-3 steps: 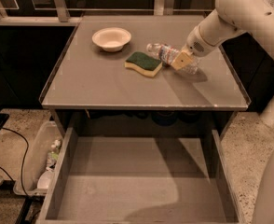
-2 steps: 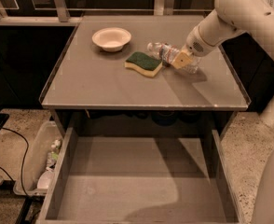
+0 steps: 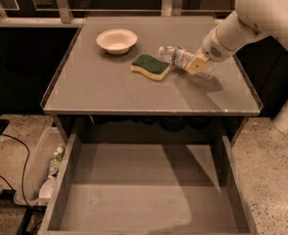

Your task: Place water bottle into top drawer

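The water bottle point(image 3: 179, 57) lies on its side on the grey tabletop, cap pointing left, just right of the sponge. It is clear and crinkled with a white-and-red label band. My gripper point(image 3: 197, 65) comes in from the upper right on a white arm and sits over the bottle's right half, its tan fingertips point(image 3: 195, 66) against the bottle body. The top drawer point(image 3: 75, 185) is pulled out wide below the table's front edge, its flat grey bottom bare.
A green-and-yellow sponge point(image 3: 151, 66) lies left of the bottle. A white bowl point(image 3: 116, 40) stands at the back left of the table point(image 3: 109, 92). A clear plastic bin point(image 3: 41, 168) with small items sits on the floor left of the drawer.
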Robot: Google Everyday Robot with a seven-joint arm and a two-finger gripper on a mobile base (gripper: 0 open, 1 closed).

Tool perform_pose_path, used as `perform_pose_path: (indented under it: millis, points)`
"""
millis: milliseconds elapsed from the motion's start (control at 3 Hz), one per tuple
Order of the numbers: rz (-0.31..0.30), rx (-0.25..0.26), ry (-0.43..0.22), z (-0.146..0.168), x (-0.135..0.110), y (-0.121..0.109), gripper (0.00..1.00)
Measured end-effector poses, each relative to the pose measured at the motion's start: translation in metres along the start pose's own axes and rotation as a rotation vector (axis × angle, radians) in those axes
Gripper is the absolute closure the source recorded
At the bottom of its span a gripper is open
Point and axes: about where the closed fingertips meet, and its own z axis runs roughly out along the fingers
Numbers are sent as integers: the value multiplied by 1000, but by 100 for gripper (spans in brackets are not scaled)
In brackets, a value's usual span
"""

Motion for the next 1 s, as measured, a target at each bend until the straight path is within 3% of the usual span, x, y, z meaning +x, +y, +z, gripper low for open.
perform_pose_path:
  millis: [1000]
  points:
    - [-62, 7, -88, -80, 31, 39, 100]
